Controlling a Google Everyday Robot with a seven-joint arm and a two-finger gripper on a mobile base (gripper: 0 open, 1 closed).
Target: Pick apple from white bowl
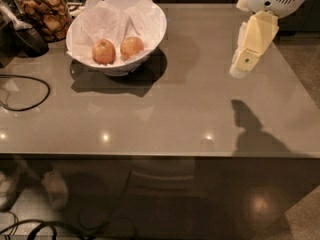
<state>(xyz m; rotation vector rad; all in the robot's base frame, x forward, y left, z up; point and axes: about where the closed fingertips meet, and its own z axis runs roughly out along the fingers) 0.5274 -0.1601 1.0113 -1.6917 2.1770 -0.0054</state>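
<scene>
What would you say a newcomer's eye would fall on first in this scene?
The white bowl at the far left of the table, lined with crumpled paper, holds an apple beside a redder apple. Next comes the robot's pale tool, hanging above the table's right side, well apart from the bowl.
</scene>
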